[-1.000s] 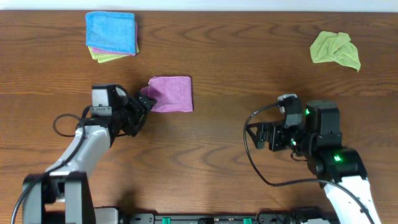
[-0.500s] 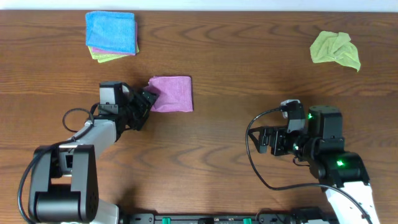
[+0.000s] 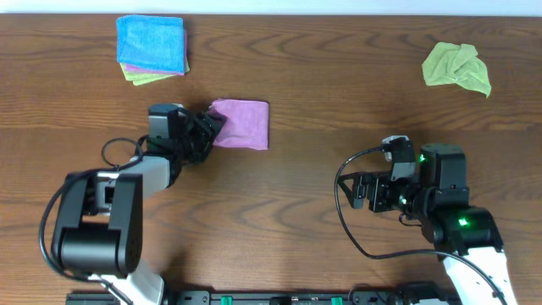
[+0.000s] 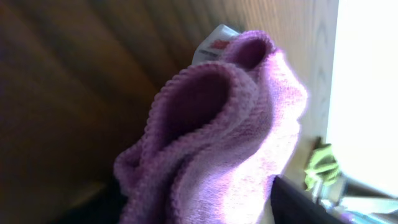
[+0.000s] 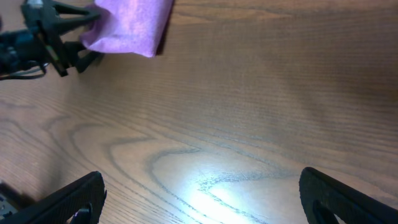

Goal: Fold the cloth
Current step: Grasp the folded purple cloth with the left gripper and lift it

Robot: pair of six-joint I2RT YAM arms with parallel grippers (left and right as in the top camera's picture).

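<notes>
The purple cloth [image 3: 244,124] lies folded into a small rectangle on the wooden table, left of centre. It also shows in the right wrist view [image 5: 127,25]. My left gripper [image 3: 206,131] is at its left edge, closing on that edge. In the left wrist view the bunched purple cloth [image 4: 224,143] fills the space between the fingers [image 4: 193,211]. My right gripper [image 3: 360,191] is open and empty, well above bare table at the right, far from the cloth; its fingers [image 5: 202,199] are spread wide.
A stack of folded cloths, blue on top [image 3: 151,44], sits at the back left. A crumpled green cloth [image 3: 457,66] lies at the back right and shows in the left wrist view [image 4: 320,165].
My left gripper has moved right and slightly back, and the purple cloth has shifted a little to the right with it. My right arm drew back slightly, then stayed still.
</notes>
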